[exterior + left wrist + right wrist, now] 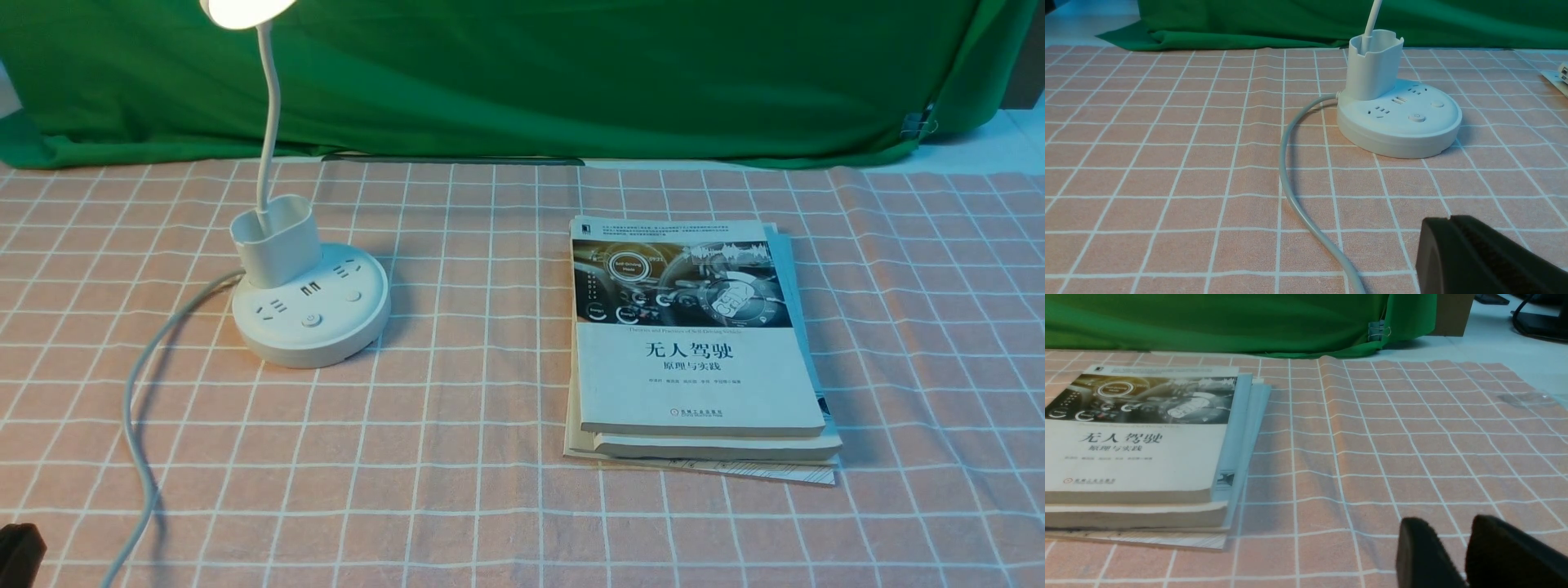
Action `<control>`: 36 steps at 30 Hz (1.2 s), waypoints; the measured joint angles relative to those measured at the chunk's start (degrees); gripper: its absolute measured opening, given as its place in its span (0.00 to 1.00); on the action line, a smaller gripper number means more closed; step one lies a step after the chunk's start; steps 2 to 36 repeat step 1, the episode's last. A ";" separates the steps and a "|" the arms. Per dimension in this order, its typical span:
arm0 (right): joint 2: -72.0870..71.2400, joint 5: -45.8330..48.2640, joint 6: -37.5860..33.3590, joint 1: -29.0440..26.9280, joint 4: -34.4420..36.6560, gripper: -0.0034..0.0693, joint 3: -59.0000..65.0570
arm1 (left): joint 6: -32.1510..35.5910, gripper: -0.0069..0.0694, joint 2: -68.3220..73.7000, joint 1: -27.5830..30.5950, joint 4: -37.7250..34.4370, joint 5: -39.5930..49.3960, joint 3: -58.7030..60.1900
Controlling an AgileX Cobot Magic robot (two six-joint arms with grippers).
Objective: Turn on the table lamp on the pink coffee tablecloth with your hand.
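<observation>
The white table lamp stands at the left on the pink coffee tablecloth (490, 506). Its round base (310, 314) carries sockets, USB ports and buttons, with the oval cup (275, 239) and the gooseneck behind them. The round head (245, 10) glows brightly at the top edge. The grey-white cord (135, 425) curves toward the front. My left gripper (18, 555) is at the front left corner, well away from the base (1398, 122). In the left wrist view it (1449, 220) is shut and empty. My right gripper (1447, 522) shows a narrow gap and holds nothing.
A stack of books (694, 343) lies right of centre on the cloth, also in the right wrist view (1139, 449). A green cloth backdrop (571, 73) closes the far side, pinned by a binder clip (918, 124).
</observation>
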 joint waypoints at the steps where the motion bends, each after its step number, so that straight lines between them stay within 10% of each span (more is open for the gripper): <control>1: 0.00 0.00 0.00 0.00 0.00 0.37 0.00 | 0.00 0.12 0.00 0.00 0.00 0.00 0.00; 36: 0.00 0.00 0.00 0.00 0.00 0.37 0.00 | 0.00 0.12 0.00 0.00 0.00 0.00 0.00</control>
